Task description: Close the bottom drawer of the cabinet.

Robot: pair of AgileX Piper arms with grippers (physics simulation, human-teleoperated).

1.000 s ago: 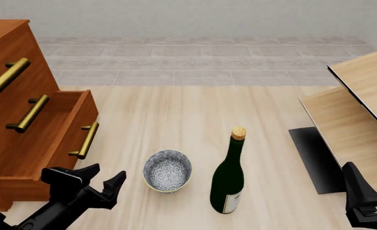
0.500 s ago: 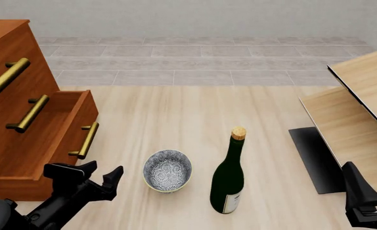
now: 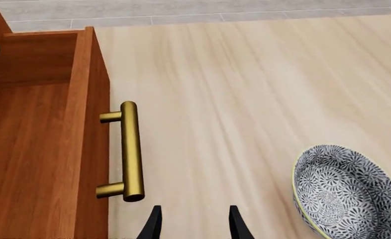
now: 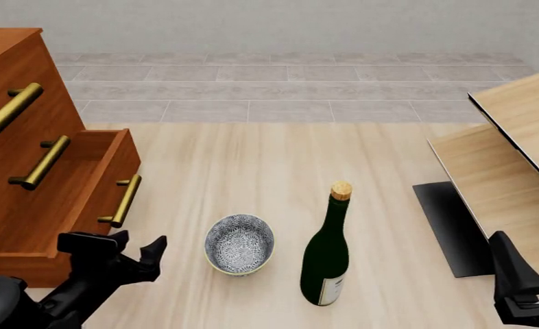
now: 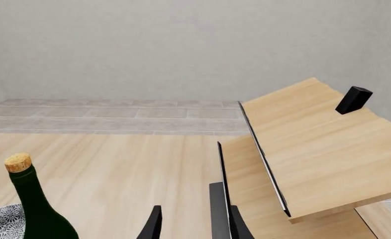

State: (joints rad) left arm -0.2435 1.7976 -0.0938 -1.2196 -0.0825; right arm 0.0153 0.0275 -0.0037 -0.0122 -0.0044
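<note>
The reddish-brown cabinet (image 4: pixel 64 116) stands at the left. Its bottom drawer (image 4: pixel 55 205) is pulled out, and the drawer's brass bar handle (image 4: pixel 123 200) faces the table. My left gripper (image 4: pixel 134 245) is open and empty, low on the table just in front of the handle's near end and apart from it. In the left wrist view the drawer front (image 3: pixel 92 149) and handle (image 3: pixel 130 149) lie just beside my open left gripper (image 3: pixel 194 226). My right gripper (image 4: pixel 526 264) is open and empty at the front right, far from the cabinet; the right wrist view shows it open too (image 5: pixel 194 226).
A patterned bowl (image 4: pixel 239 243) sits beside the left gripper, and it also shows in the left wrist view (image 3: pixel 344 191). A dark green corked bottle (image 4: pixel 326 257) stands right of the bowl. Pale light-wood furniture (image 4: pixel 516 144) with a dark panel (image 4: pixel 448 226) fills the right side.
My left gripper has moved left, closer to the bottom drawer's front. The drawer, bowl, bottle and right arm have not moved.
</note>
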